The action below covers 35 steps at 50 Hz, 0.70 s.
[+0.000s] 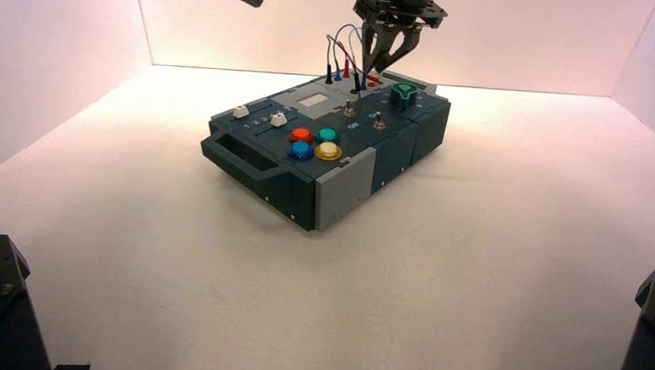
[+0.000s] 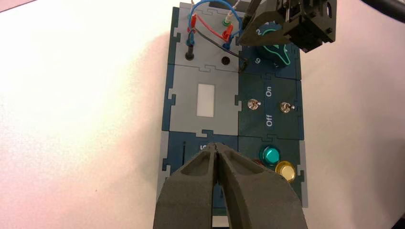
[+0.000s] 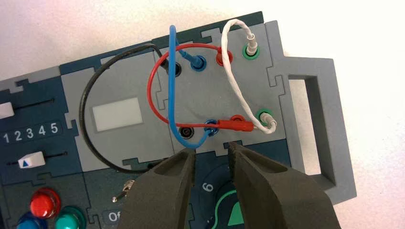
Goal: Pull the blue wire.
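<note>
Jaws of the right gripper [image 3: 211, 149] are standing open, hanging just to the left of the green knob [image 1: 404, 95] and pointing down at the socket panel [image 3: 210, 95]. Jaws of the left gripper [image 2: 213, 145] are resting closed, waiting well to the left of the knob.

The console [image 1: 344, 190] is sitting on the worktop [image 1: 469, 264] and is carrying every fitting. Its socket panel is lying beside the knob, to the left. Two blue sockets are holding both plugs of the blue wire [image 3: 172, 86]; two green sockets are holding both plugs of the white wire [image 3: 230, 71]. One black socket is holding one end of the black wire [image 3: 84, 114], whose other end is lying out of its socket, between knob and switches. One red socket is holding an end of the red wire [image 3: 149, 90]; the seating of its other plug, tilting by the second red socket, I am not able to tell.

The blue wire is arching up ahead of the open jaws, its bend coming close beside one fingertip; whether they are touching, I cannot tell.

Counting is giving four wires, eight sockets, one knob, and, on the buttons' side of the knob, two toggle switches [image 2: 253, 104], two white sliders [image 1: 278, 119] and four buttons [image 1: 327, 136]: red, teal, blue, yellow.
</note>
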Each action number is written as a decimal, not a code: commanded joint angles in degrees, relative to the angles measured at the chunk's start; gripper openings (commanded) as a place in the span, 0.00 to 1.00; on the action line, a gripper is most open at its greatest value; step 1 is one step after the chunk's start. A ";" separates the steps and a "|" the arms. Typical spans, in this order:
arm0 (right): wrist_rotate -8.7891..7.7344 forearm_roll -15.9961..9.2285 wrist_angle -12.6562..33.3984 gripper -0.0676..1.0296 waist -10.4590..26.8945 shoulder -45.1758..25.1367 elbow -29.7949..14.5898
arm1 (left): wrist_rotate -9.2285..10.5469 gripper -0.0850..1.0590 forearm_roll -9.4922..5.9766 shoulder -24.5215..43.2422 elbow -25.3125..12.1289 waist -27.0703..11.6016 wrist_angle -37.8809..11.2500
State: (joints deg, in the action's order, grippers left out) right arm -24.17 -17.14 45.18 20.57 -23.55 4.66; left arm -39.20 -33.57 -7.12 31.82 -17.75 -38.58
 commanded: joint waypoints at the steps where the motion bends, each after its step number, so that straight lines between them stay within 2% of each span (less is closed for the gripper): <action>1: -0.35 -0.26 -0.18 0.41 0.35 0.88 -2.02 | -0.09 0.05 0.00 -0.79 -0.70 -0.18 0.26; 29: -0.26 -0.18 0.88 0.40 1.05 -2.11 -5.27 | -0.09 0.05 0.00 -0.88 -0.70 -0.18 0.26; 35: -0.35 -0.09 0.79 0.31 0.88 -2.64 -5.36 | -0.09 0.05 -0.09 -0.88 -0.70 -0.18 0.18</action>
State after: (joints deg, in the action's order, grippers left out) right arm -24.17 -17.05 46.14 21.27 -27.25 1.05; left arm -39.20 -33.57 -7.21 31.82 -17.84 -38.58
